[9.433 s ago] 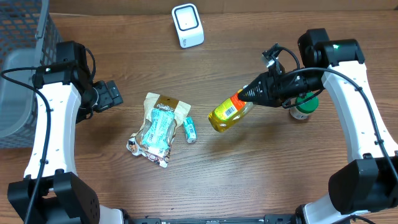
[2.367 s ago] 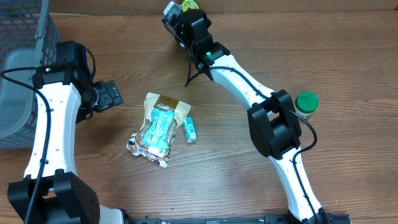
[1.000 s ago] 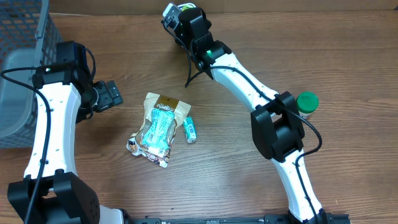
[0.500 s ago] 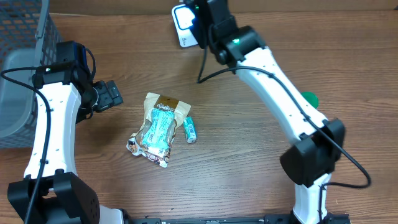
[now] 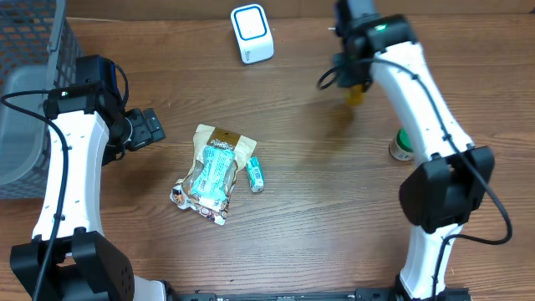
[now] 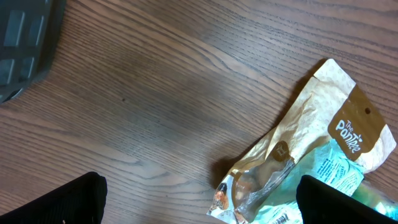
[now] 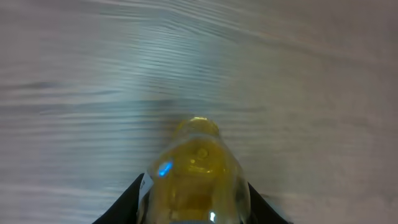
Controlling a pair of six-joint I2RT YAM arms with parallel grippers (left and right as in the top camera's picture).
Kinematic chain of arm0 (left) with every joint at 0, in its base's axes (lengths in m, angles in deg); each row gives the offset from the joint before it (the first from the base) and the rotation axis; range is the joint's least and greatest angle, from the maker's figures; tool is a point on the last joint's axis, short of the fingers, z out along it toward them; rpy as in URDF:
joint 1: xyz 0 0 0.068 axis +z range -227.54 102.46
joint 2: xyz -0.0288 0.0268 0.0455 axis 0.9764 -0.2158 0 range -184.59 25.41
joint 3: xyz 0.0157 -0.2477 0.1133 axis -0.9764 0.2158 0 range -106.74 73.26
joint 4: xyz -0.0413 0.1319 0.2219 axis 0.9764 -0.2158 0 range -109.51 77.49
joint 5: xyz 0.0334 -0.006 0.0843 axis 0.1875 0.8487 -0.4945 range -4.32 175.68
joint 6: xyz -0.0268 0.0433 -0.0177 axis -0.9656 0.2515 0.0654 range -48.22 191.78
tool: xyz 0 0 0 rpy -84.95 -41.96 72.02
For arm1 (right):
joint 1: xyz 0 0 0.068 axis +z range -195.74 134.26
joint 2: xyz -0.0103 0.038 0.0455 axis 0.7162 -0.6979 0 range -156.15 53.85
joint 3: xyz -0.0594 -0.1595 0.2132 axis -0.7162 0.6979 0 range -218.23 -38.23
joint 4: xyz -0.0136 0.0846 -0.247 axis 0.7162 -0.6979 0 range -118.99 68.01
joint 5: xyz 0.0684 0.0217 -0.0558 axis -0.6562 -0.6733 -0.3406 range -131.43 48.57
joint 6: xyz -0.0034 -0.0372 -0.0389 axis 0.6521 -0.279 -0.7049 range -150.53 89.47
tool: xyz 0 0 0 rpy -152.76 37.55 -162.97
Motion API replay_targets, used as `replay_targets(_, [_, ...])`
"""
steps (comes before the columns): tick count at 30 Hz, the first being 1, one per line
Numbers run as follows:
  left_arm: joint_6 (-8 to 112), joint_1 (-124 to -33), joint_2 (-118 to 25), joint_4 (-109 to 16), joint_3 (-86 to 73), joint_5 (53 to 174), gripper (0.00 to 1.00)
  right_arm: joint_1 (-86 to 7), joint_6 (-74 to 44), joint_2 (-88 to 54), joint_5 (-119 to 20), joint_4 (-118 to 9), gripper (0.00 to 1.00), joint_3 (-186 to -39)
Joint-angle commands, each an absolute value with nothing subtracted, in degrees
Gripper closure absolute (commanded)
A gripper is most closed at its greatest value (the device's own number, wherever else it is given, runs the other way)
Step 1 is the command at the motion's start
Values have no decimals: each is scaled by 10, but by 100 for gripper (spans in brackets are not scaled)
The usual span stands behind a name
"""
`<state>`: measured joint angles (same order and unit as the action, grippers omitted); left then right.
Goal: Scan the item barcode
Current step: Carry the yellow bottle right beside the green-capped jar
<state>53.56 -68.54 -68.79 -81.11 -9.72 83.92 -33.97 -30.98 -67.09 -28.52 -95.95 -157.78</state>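
On the wood surface [image 5: 334, 217], a tan and teal snack pouch [image 5: 213, 171] lies centre-left, its brown label starting "The Pon", the rest unreadable. At upper right, the right fingers [image 7: 124, 208] are clamped on a blurred yellow bottle [image 7: 196, 168], to the right of the white scanner [image 5: 252, 33]. The left fingers [image 6: 68, 199], at far left, stand wide apart and empty.

Tabletop [image 5: 326, 217]: brown wood grain, matt finish. Pouch [image 6: 314, 112]: crinkled glossy film, tan paper-look top. Bottle [image 7: 196, 168]: clear glossy plastic, smooth.
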Motion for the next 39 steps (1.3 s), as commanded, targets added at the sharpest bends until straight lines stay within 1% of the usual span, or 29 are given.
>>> replay_targets(1, [536,-686,-690,-811,-100,838,0,-393,-244,-667,-289,-963,89,-1582])
replay_targets(7, [536,-686,-690,-811,-100,838,1,-473,-243,-667,-363,-976,88,-1582])
replay_targets(13, [536,-686,-690,-811,-100,838,0,-528,-242,-667,-365,-998,86,-1582])
replay_targets(17, [536,-686,-690,-811,-100,838,0,-557,-212,-667,-364,-998,85,-1582])
replay_targets(22, [536,-686,-690,-811,-100,838,0,-580,-200,-667,-364,-1004,84,-1582])
replay_targets(29, [536,-686,-690,-811,-100,838,0,-584,-200,-667,-357,-1020,83,-1582])
replay_targets(34, [536,-686,-690,-810,-100,838,0,-584,-196,-667,-346,-1022,67,-1582])
replay_targets(39, [536,-686,-690,-811,-100,838,0,-584,-185,-667,-346,-1029,64,-1582])
